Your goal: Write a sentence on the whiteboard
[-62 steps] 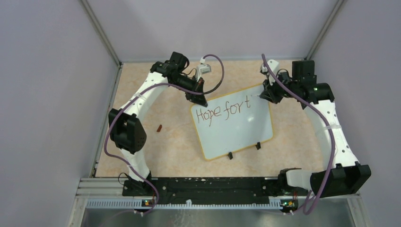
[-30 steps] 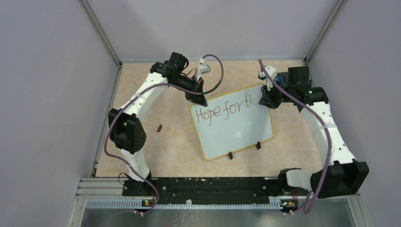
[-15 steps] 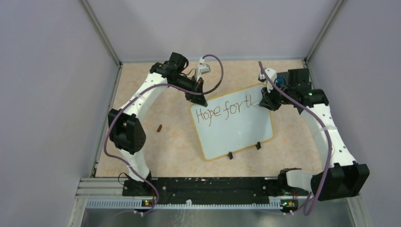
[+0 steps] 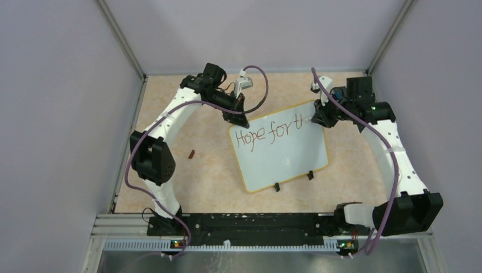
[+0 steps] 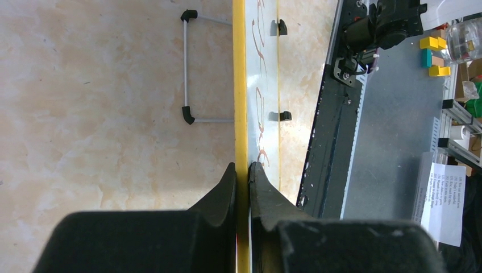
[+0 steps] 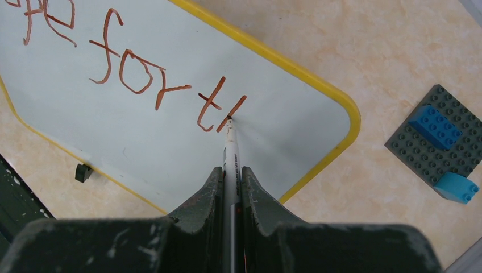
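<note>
The whiteboard (image 4: 281,156) with its yellow rim stands tilted on two black feet mid-table. The sentence (image 4: 267,133) reads "Hope for t" plus one slanted stroke in reddish-brown; it also shows in the right wrist view (image 6: 142,74). My left gripper (image 4: 241,121) is shut on the whiteboard's top left corner, its jaws pinching the yellow rim (image 5: 241,114). My right gripper (image 4: 319,118) is shut on a white marker (image 6: 229,153) whose tip rests on the whiteboard (image 6: 170,142) partway up the newest stroke.
A dark grey studded plate (image 6: 449,145) with blue bricks lies on the table right of the board. A small reddish marker cap (image 4: 191,153) lies left of the board. Walls enclose the table on three sides; a black rail (image 4: 250,223) runs along the near edge.
My right gripper moved the marker and drew a new slanted stroke after the "t". The left arm and the board have stayed still.
</note>
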### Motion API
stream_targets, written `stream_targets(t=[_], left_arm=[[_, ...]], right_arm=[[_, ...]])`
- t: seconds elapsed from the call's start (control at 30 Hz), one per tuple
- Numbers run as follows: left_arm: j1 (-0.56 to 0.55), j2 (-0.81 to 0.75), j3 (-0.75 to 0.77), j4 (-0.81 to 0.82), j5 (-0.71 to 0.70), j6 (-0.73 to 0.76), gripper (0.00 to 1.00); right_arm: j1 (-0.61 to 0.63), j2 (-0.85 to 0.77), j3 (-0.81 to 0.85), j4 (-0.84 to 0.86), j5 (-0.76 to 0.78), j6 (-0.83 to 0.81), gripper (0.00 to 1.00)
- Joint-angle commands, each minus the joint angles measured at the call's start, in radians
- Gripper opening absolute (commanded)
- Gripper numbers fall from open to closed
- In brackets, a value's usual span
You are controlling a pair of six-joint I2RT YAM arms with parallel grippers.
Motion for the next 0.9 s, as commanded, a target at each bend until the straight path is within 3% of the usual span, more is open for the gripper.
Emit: stream_targets(t=[0.0,0.87], left_arm=[[-0.023,-0.013,-0.028,0.014,-0.05,0.074,0.0],[-0.023,-0.019,-0.036,0.015,-0.053,0.073,0.0]], right_arm=[[-0.009,0.016,0.049,0.052,0.036,-0.005,0.0],[-0.041,-0.025,-0.041,0.008,0.043,-0.047,0.0]])
